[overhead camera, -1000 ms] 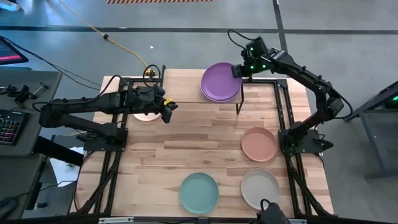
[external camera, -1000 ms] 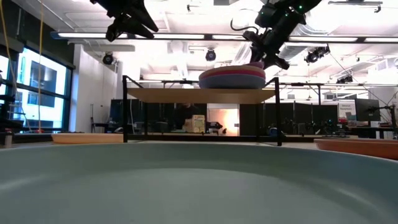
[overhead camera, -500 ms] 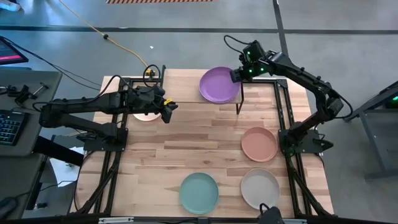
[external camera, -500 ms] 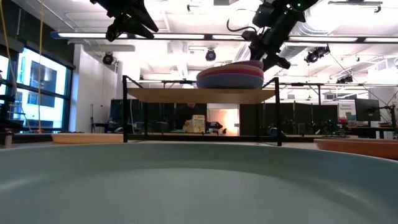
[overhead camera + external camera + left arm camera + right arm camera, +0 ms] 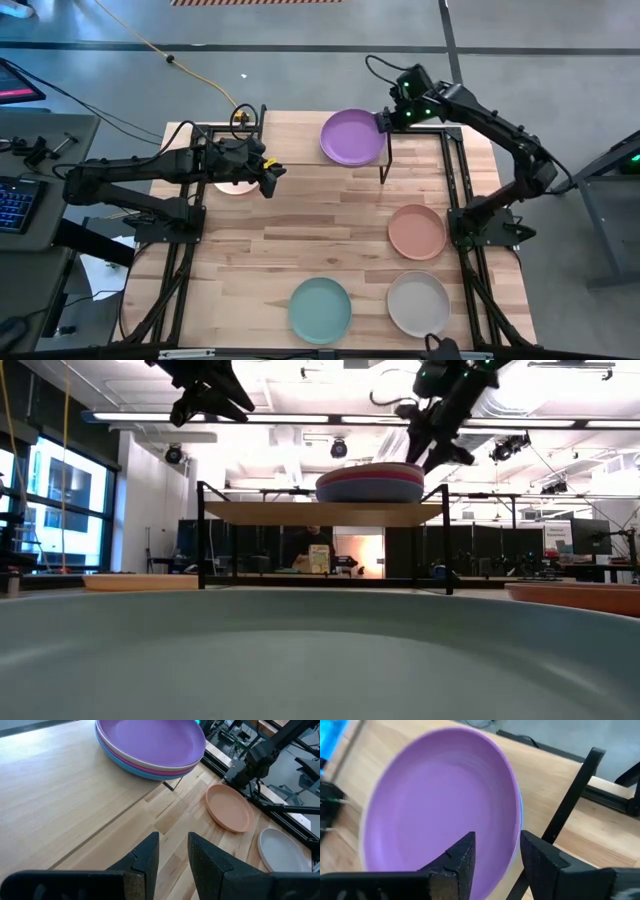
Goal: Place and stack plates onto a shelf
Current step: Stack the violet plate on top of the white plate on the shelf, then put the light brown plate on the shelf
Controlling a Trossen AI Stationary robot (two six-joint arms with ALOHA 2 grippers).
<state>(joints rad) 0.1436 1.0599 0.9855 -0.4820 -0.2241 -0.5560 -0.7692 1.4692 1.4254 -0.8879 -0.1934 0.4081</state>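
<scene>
On the right end of the shelf (image 5: 290,150), a light-wood board on black legs, stands a stack of plates (image 5: 370,482) with the purple plate (image 5: 352,137) on top. My right gripper (image 5: 383,120) hovers open over the purple plate's right rim, slightly above it, touching nothing. My left gripper (image 5: 270,180) waits open over the shelf's near edge with nothing between its fingers. A pale pink plate (image 5: 235,186) lies on the table under the left arm. Salmon (image 5: 417,231), teal (image 5: 320,309) and beige (image 5: 418,303) plates lie on the tabletop.
Black frame rails run along both sides of the table, with the right arm's base (image 5: 485,225) beside the salmon plate. The shelf's left half (image 5: 50,770) is bare wood. The middle of the tabletop (image 5: 300,235) is free.
The purple plate has settled level on the stack, shifted slightly toward the table's left. My right gripper has let go of its right rim and drawn back a little toward the right.
</scene>
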